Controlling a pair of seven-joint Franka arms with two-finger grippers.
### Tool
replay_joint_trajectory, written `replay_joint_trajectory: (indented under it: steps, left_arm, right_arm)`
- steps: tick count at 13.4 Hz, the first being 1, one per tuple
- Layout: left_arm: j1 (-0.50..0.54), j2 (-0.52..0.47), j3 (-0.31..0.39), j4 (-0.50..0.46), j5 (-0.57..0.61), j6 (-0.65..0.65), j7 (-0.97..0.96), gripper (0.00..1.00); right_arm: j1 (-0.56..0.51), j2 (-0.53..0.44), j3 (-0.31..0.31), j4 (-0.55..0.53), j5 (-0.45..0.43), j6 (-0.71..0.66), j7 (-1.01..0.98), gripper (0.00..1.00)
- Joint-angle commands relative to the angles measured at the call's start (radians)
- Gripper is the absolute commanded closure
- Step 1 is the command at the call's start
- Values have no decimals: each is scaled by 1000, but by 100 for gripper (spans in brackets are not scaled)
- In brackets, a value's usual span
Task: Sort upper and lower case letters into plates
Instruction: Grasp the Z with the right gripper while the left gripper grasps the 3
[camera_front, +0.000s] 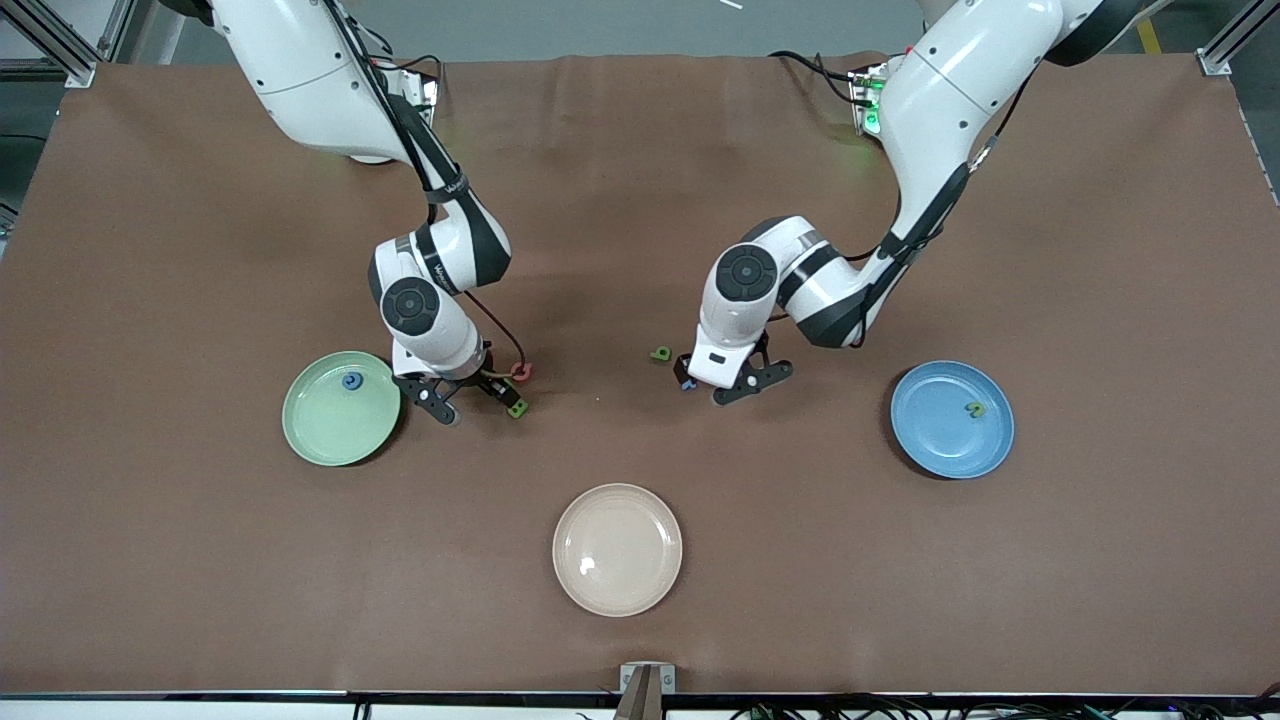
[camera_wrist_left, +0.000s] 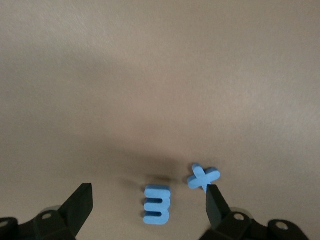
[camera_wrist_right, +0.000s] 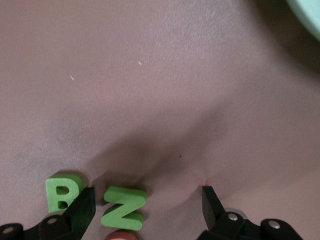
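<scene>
While the blue m (camera_wrist_left: 157, 204) lies flat on the surface between the open fingers of the left tool (camera_wrist_left: 150, 202), the blue x (camera_wrist_left: 203, 177) sits just beside one fingertip (camera_wrist_left: 214, 197); close centred to avoid snagging it. Right tool (camera_wrist_right: 145, 202) hangs open over the green Z (camera_wrist_right: 123, 207), green B (camera_wrist_right: 62, 193) outside. Green plate (camera_front: 320, 440) and blue plate (camera_front: 935, 440) each hold one letter.

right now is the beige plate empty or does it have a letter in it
Empty: the beige plate shows only bare glaze, while the green plate and blue plate each hold one letter.

Glossy plates (camera_front: 341, 447) rest on a matt brown table cover (camera_front: 1100, 300).
</scene>
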Motion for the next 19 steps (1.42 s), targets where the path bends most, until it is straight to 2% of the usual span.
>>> replay_joint_trajectory:
  steps: [1, 3, 7, 8, 11, 16, 19]
  left_arm:
    - [-25, 4, 8, 16, 21, -16, -18, 1]
    - [-26, 7, 8, 6, 21, -17, -18, 5]
    - [-39, 10, 9, -32, 23, -16, -18, 25]
    - [-39, 13, 9, -32, 27, -16, -18, 28]
    - [-39, 16, 11, -24, 29, -5, -18, 37]
    - [-39, 24, 15, -23, 44, 23, -18, 62]
    - [-37, 27, 15, -21, 46, 23, -18, 76]
  right_arm:
    - [12, -1, -9, -8, 5, 4, 29, 19]
    - [15, -1, -8, -12, 5, 1, 29, 35]
    - [12, -2, -9, -12, 5, -6, 31, 95]
    - [6, -4, -9, -11, 5, -9, 29, 98]
    - [-27, -38, -16, 0, -4, -61, -27, 100]
    - [-228, -148, -16, 20, -6, -258, -402, 100]
    - [-334, -156, -16, 17, -6, -263, -599, 100]
